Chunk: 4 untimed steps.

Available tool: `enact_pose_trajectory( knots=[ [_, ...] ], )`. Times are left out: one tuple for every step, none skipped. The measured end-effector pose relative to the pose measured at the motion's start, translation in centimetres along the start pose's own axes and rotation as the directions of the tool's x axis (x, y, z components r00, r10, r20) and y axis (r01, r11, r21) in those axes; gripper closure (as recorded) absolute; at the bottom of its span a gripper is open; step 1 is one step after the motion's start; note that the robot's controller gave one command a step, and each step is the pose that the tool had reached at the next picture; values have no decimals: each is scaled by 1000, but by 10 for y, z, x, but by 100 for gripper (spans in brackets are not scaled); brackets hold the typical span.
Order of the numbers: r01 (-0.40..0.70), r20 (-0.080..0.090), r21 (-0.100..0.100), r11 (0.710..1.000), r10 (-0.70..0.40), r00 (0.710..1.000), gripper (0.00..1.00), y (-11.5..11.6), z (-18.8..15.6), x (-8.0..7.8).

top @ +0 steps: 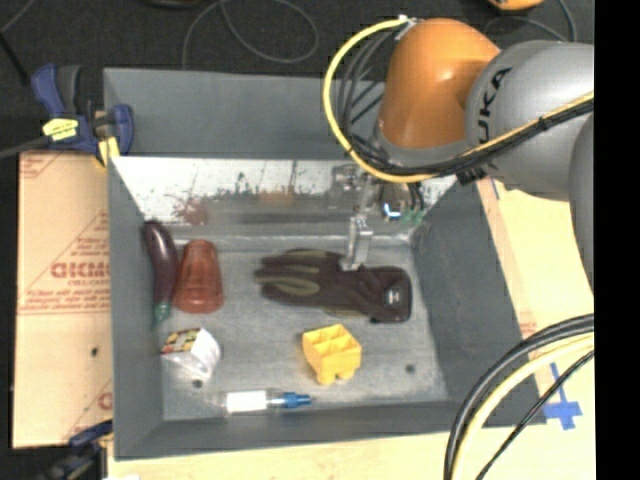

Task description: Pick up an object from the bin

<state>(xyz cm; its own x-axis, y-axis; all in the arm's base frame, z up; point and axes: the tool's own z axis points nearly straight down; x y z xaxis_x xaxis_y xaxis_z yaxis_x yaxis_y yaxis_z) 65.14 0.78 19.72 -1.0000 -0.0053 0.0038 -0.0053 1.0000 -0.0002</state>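
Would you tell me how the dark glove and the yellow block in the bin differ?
The glove is dark brown; the yellow block is bright. The glove lies flat, limp and spread wide; the yellow block is compact and chunky, with studs on top. The glove lies mid-bin under the claw; the yellow block sits nearer the front, clear of it. Both rest on the floor of the bin, apart from each other.

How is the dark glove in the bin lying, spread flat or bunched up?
Spread flat: the dark glove lies stretched out across the bin floor, with its finger end pointing left and nothing folded over.
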Motion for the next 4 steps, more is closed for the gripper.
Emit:
enact_pose_trajectory(
  knots=[
    [0,8,0,1000,0,1000,0,0,-5,-1],
    [-49,13,-2,999,49,999,0,1,40,14],
    [71,12,1,998,-71,997,100,2,99,30],
    [70,13,1,998,-70,997,100,2,99,30]
  ],
)
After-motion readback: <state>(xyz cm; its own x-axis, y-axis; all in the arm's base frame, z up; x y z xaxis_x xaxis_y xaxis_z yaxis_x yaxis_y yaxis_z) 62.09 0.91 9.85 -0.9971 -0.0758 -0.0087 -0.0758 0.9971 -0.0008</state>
